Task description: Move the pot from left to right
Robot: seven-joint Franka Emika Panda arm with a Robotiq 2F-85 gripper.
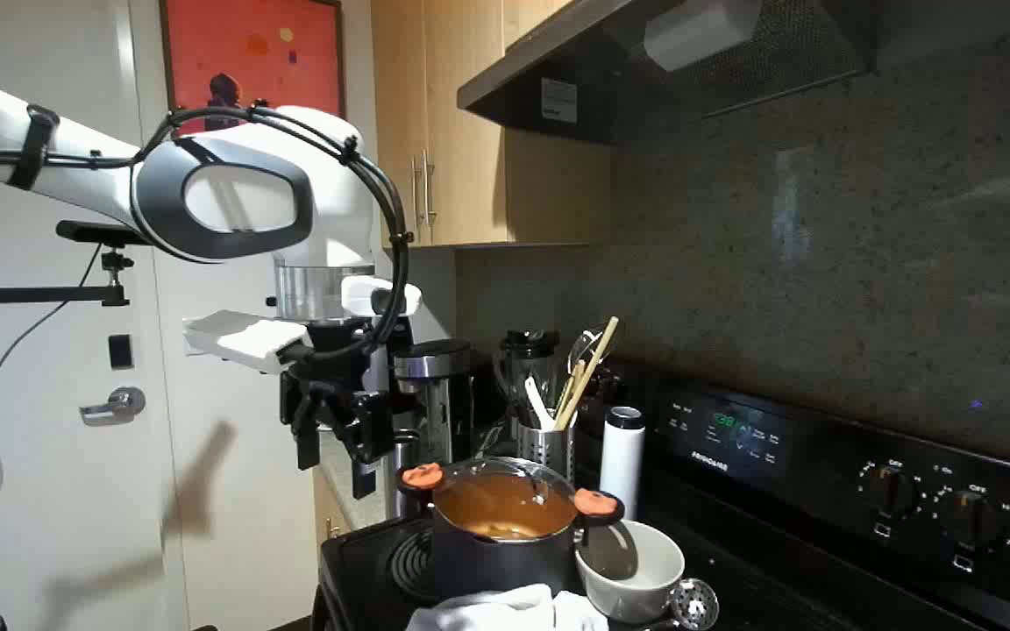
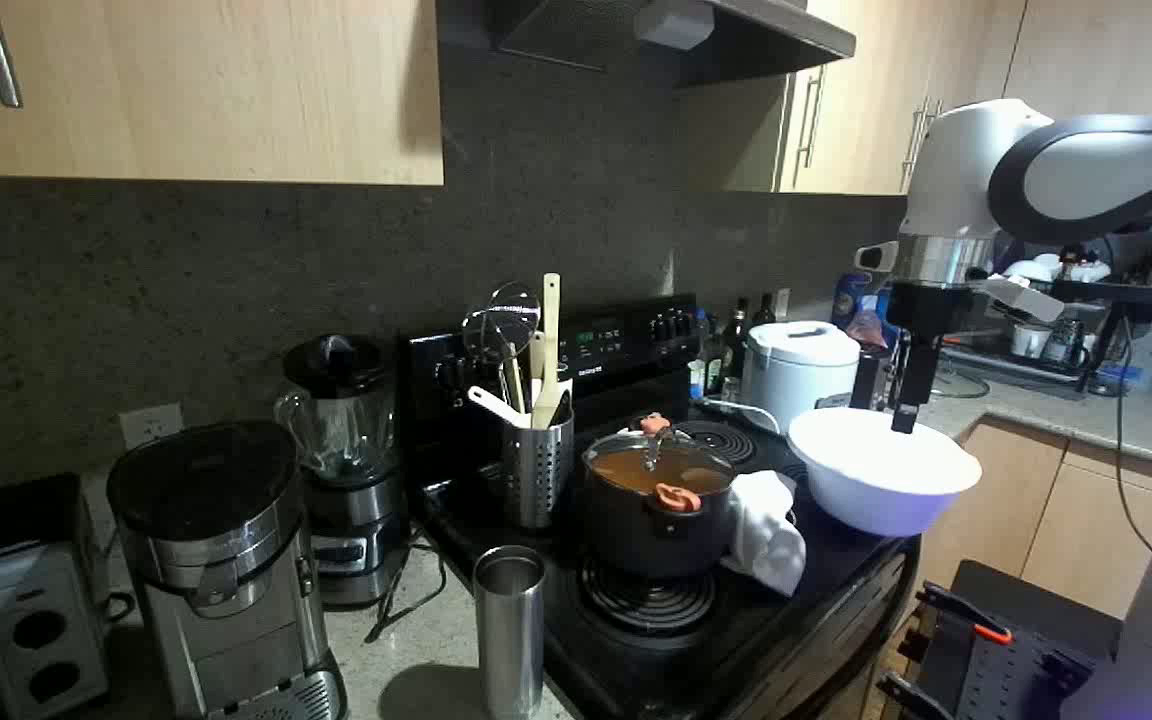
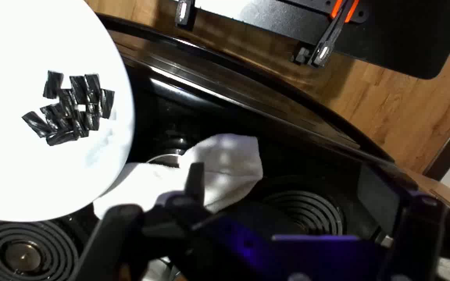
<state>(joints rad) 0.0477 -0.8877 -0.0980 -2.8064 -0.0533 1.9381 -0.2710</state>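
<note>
The pot is large, round and dark grey with orange handles and a clear glass lid over its orange-brown inside. It stands upright on the stove in both exterior views, partly over the front coil. In the wrist view I cannot make it out clearly behind the dark gripper parts. My gripper hangs pointing down, above and to the left of the pot in an exterior view. In an exterior view the gripper is right of the pot, overlapping a white bowl. In the wrist view the fingers are wide apart with nothing between them.
A white cloth lies against the pot. A wide white bowl sits right of it; it holds black pieces in the wrist view. A small white bowl, a utensil holder, a steel cup and a rice cooker stand around.
</note>
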